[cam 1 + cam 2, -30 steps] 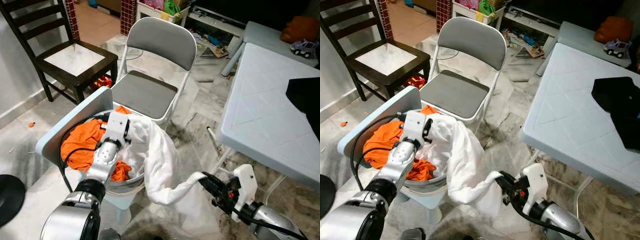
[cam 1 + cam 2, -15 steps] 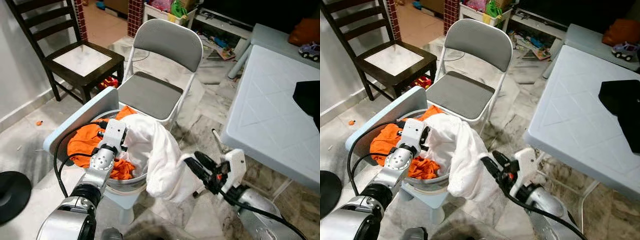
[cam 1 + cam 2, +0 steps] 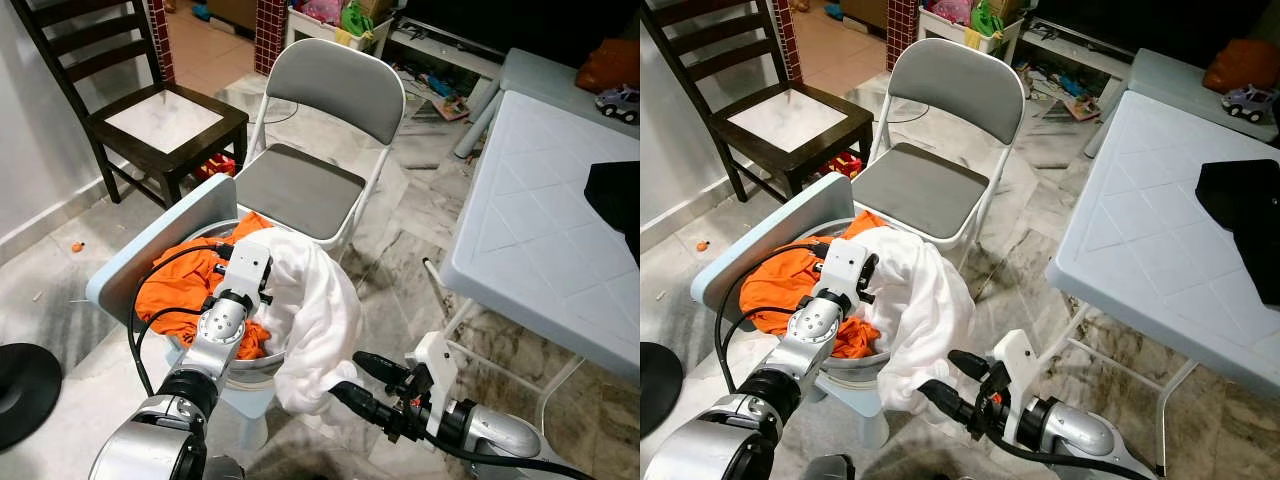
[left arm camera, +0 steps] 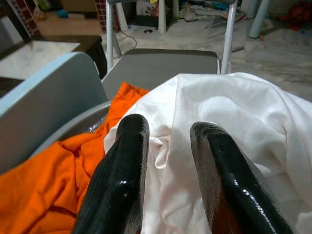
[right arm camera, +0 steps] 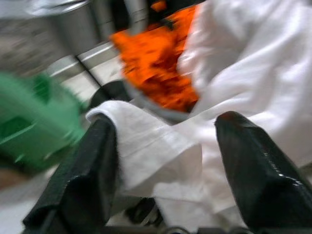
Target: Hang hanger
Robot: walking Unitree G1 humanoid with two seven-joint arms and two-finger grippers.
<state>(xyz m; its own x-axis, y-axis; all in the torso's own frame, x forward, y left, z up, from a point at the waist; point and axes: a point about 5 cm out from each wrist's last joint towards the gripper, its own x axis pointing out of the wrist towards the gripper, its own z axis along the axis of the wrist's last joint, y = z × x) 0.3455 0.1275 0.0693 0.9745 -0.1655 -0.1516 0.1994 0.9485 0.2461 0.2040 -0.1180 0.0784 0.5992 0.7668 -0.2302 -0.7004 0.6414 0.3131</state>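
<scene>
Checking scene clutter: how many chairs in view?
2. A grey folding chair behind the laundry basin, and a dark wooden chair at far left. Others may be hidden.

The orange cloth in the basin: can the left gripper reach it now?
Probably yes. The left gripper hovers open over the basin, the orange cloth just beside it; only the white garment covers one side.
</scene>
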